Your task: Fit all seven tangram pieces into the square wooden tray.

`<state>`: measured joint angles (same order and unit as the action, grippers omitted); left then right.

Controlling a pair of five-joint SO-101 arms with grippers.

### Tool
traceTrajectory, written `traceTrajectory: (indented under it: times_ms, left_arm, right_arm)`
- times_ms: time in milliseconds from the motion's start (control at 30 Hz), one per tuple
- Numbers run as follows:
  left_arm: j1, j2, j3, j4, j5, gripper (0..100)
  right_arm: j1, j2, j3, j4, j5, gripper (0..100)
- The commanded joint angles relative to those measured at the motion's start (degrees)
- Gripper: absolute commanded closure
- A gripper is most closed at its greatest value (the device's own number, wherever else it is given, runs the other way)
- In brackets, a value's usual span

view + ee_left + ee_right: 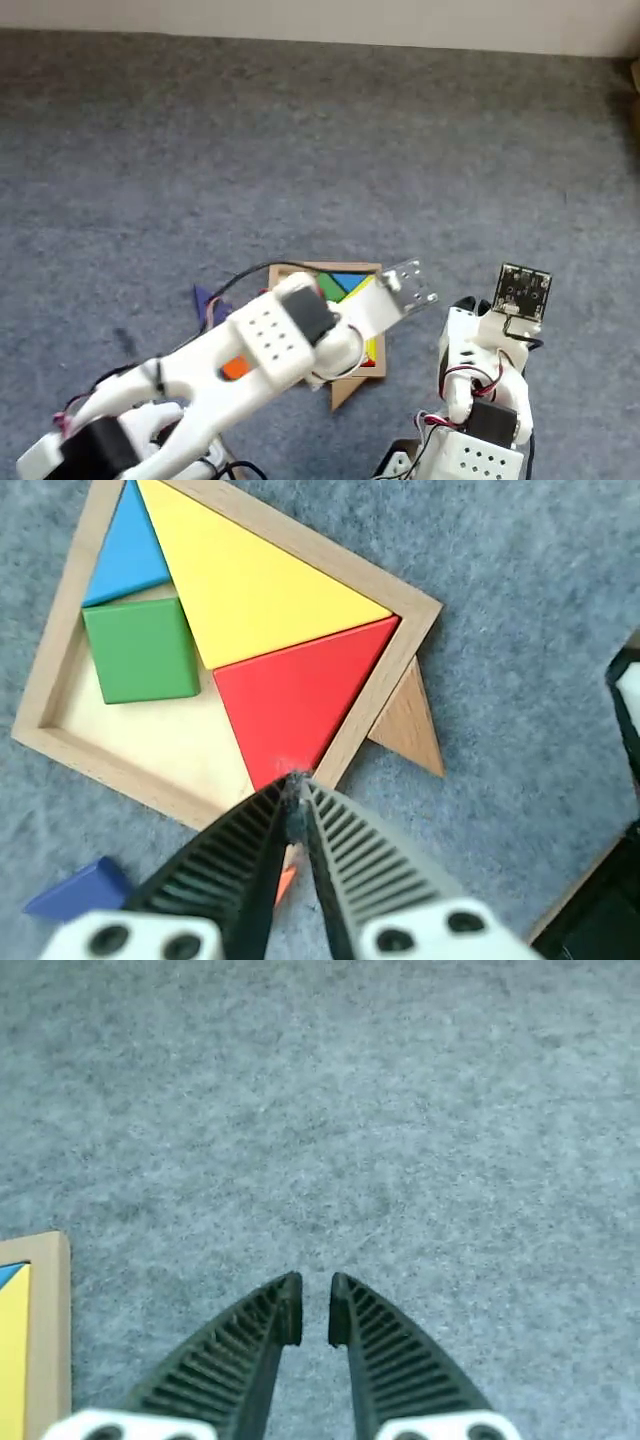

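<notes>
Left gripper [293, 792], jaws closed with nothing evidently held, stands tip-to-rim at the wooden tray [110, 770]; orange piece [287, 880] lies directly beneath it.

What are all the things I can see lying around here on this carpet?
tray: one, pale wood, on the carpet
blue triangle: one, blue, in a tray corner
yellow triangle: one, yellow, in the tray
red triangle: one, red, in the tray
green square: one, green, in the tray
brown triangle: one, brown, against the tray's outside
dark blue piece: one, on the carpet, apart from the tray
orange piece: one, beneath the left gripper
carpet: grey
left gripper: shut, at the red triangle's tip
right gripper: slightly open, over the carpet
</notes>
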<state>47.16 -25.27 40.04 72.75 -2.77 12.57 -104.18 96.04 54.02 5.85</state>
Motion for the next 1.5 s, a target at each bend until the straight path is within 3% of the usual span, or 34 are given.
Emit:
traceTrajectory:
  times_ms: [0, 167, 333, 500, 833, 1167, 1467]
  left_arm:
    - [1.36, -5.14, 4.44, -5.27, 0.44, 99]
    - [2.51, -5.05, 5.41, -6.15, 1.49, 99]
    - [3.21, -5.14, 6.81, -6.51, 11.87, 93]
    - [4.79, -5.05, 8.22, -8.26, 12.48, 92]
    - [-8.84, -4.97, 10.95, -8.79, 12.13, 91]
    - [-15.78, -4.97, 16.92, -3.78, 8.18, 64]
    - [-21.05, 3.74, 15.69, -9.93, 5.98, 62]
  right_arm:
    - [0.66, -0.84, 5.85, -1.27, -0.62, 94.4]
    - [0.57, -0.84, 5.85, -1.19, -0.62, 94.4]
    - [0.48, -0.84, 5.85, -1.19, -0.62, 94.4]
    - [0.48, -0.84, 5.85, -1.19, -0.62, 94.4]
    - [0.40, -0.75, 5.85, -1.19, -0.62, 94.4]
    - [0.31, -0.66, 5.85, -1.19, -0.62, 94.4]
    - [0.31, -0.57, 5.85, -1.19, -0.62, 94.4]
